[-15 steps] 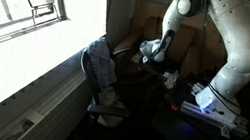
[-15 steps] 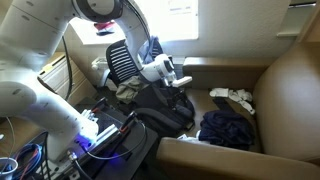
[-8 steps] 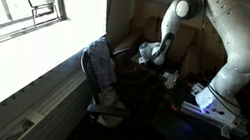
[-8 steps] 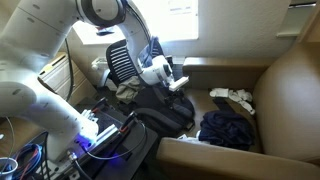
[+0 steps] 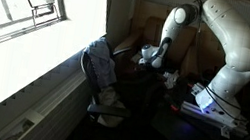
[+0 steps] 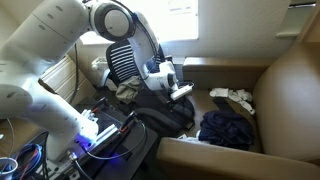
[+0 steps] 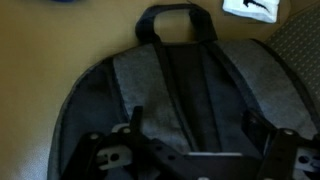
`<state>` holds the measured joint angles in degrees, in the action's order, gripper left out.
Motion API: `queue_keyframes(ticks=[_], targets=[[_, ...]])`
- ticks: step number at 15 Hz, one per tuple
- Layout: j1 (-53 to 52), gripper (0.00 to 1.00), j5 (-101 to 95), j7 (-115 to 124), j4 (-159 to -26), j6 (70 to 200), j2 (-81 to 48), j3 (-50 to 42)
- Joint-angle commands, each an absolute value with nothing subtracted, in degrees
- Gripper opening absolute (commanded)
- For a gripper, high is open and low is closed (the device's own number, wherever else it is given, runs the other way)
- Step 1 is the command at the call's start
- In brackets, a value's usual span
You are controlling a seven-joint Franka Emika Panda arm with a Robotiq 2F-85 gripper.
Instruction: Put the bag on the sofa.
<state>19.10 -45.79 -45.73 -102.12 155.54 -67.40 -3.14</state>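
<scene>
The black bag (image 6: 163, 112) lies slumped at the front edge of the brown sofa (image 6: 285, 90). In the wrist view the bag (image 7: 175, 95) fills the frame with its grey-black panel. Its handle loop (image 7: 178, 14) is at the top, and tan upholstery (image 7: 40, 70) lies around it. My gripper (image 6: 176, 89) hangs just above the bag, also in an exterior view (image 5: 150, 56). In the wrist view its fingers (image 7: 197, 150) are spread wide over the bag's lower part, and nothing is clamped between them.
A swivel chair (image 5: 100, 68) draped with a grey-blue garment stands beside the bag, near the window wall. A dark blue cloth (image 6: 226, 128) and a white item (image 6: 232, 97) lie on the sofa seat. The robot base with cables (image 6: 95, 130) is close by.
The arm's upper links have swung over and the gripper has shifted slightly down toward the bag. The bag has not moved.
</scene>
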Motion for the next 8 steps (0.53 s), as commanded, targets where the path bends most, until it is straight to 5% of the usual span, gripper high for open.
queue_keyframes(ticks=[1, 8], targets=[[18.88, 1.00, -45.51, -44.60, -100.87, 163.48, -69.19, -4.94], [20.31, 1.00, -40.52, -46.26, -97.85, 168.43, -72.66, -4.39]])
